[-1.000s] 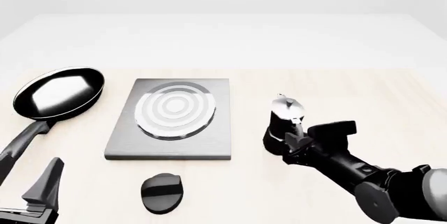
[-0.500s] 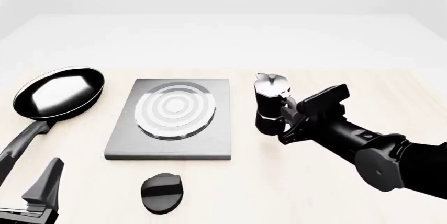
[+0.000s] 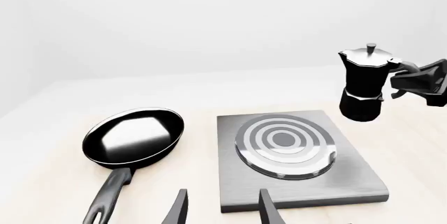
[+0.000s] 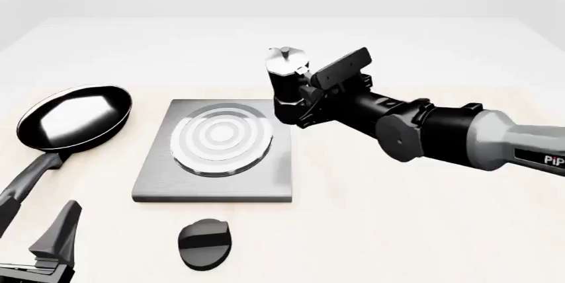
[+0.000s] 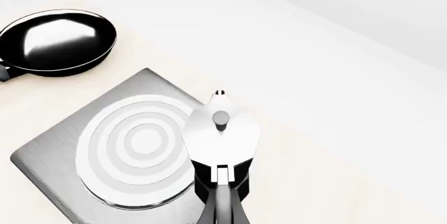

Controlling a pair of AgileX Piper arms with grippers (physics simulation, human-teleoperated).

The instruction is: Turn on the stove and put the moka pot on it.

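Moka pot (image 4: 284,88) carried upright above the counter (image 4: 424,217) by the right gripper (image 4: 311,94), whose jaws are clenched on the pot's handle side; the pot's long axis is vertical, lid knob uppermost. The pot hangs clear of every surface, just beyond the far right corner of the stove (image 4: 216,151), not yet over the ring burner (image 4: 221,139). The deciding relation: from the pot, the burner's centre lies toward the stove's middle, that is, to the left and nearer the arms, and below. The judged next move is a short sideways carry over the rings followed by a straight descent, keeping the base level so that it seats inside the burner, which is wider than the pot.

The knob (image 4: 205,243) lies on the counter just in front of the stove's near edge, untouched by either arm; whether the stove is switched on cannot be told. The left gripper (image 4: 49,250) rests low at the near left, well apart from the stove, jaws released and grasping nothing; it is the nearer arm to the knob.

Count: one moka pot, one stove with one burner, one knob, one frying pan (image 4: 73,116) left of the stove, two grippers.
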